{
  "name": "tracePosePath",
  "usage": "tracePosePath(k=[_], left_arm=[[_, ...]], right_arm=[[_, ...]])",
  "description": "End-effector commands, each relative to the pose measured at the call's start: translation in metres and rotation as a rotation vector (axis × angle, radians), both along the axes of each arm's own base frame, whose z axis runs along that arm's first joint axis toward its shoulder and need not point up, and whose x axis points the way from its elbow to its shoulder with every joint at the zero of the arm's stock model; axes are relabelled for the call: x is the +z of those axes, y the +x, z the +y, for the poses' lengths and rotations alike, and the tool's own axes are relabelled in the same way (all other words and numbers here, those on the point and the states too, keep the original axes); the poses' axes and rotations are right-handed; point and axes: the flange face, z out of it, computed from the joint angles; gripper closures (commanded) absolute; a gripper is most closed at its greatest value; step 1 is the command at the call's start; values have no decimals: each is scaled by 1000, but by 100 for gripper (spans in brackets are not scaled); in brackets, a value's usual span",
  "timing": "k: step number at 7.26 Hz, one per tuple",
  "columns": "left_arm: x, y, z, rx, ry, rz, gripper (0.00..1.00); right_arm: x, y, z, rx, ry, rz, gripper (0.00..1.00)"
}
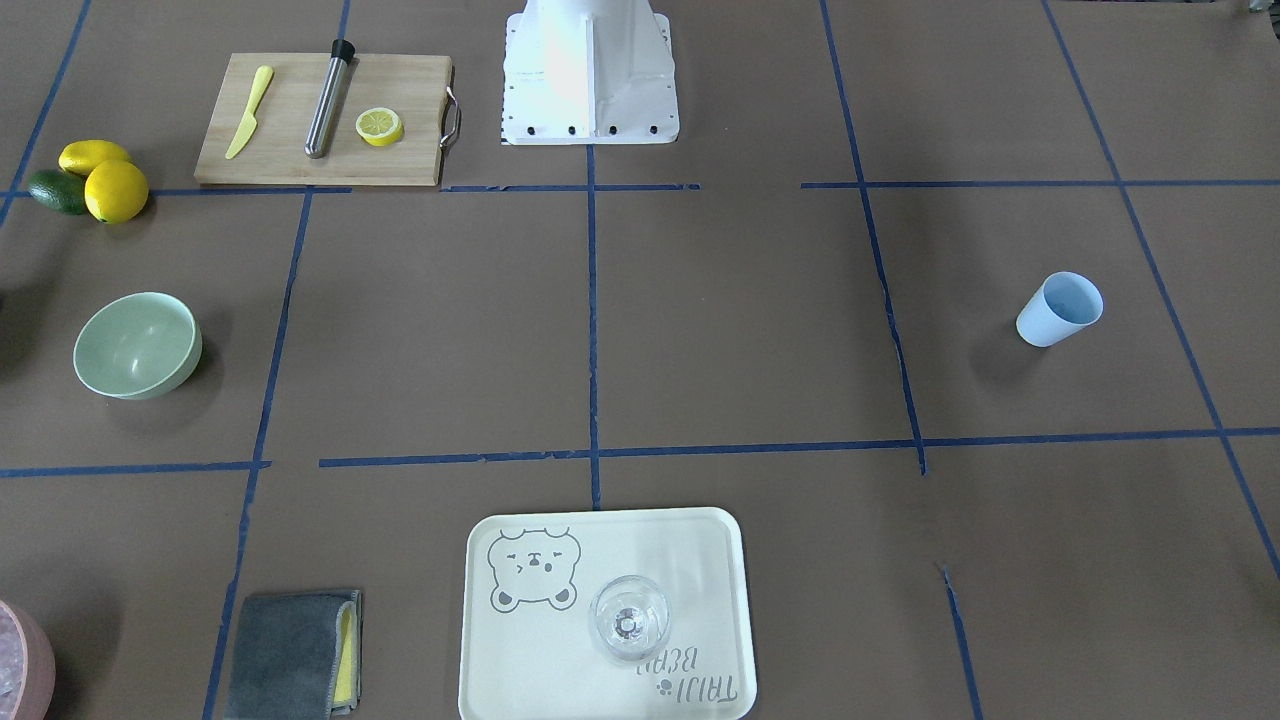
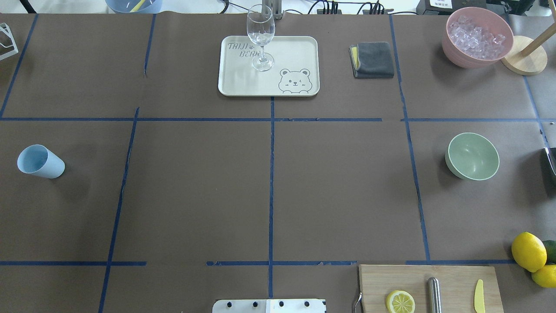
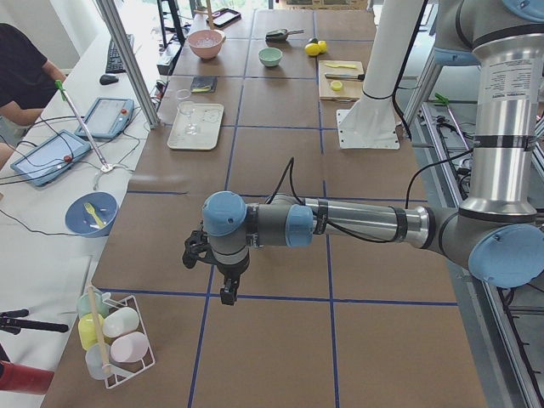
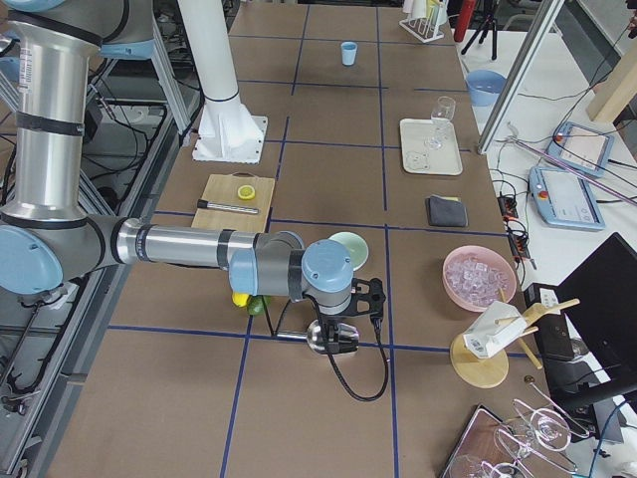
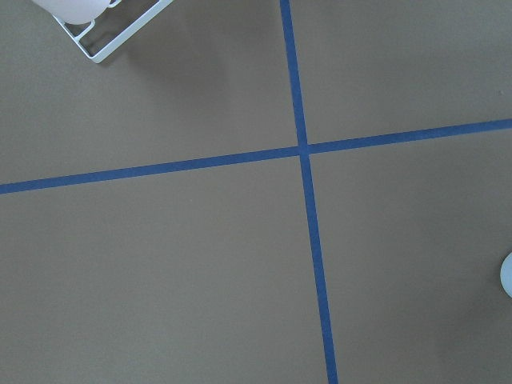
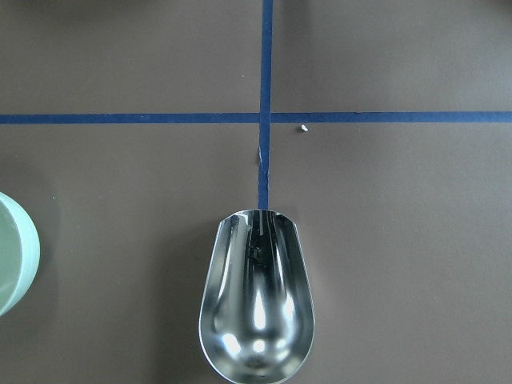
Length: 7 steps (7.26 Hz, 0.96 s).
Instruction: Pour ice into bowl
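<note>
The ice (image 2: pixel 477 34) is heaped in a pink bowl (image 2: pixel 460 52) at the far right of the table. The mint-green bowl (image 2: pixel 472 155) stands empty nearer the robot, and its rim shows at the left edge of the right wrist view (image 6: pixel 12 252). My right gripper (image 4: pixel 333 334) hangs just beside that bowl with an empty metal scoop (image 6: pixel 256 300) lying below it on the table. Its fingers are open. My left gripper (image 3: pixel 223 293) hovers over bare table at the far left end. I cannot tell whether it is open or shut.
A blue cup (image 2: pixel 40 161) stands at the left. A tray (image 2: pixel 299 48) with a wine glass (image 2: pixel 260 37) and a grey cloth (image 2: pixel 372 59) are at the far side. A cutting board (image 2: pixel 451 282), lemons (image 2: pixel 527 251) and a cup rack (image 3: pixel 115 340) are at the edges.
</note>
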Motion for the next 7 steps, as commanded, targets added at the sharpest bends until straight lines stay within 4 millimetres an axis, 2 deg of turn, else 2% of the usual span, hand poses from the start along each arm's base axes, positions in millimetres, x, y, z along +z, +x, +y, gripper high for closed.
tracePosePath(k=[1,3,5,7], left_arm=[[-5,0,0,1,12,-1,0],[-25,1,-11,8,102,-7,0],[-80,1,-21,6,277,-15,0],[-127,7,-16,-8,379,-11,0]], right_arm=[[-1,0,0,7,-4,6,0],[-2,0,1,8,-4,2,0],[-11,-1,-4,20,1,-5,0],[-7,-12,-4,25,-28,-140,0]])
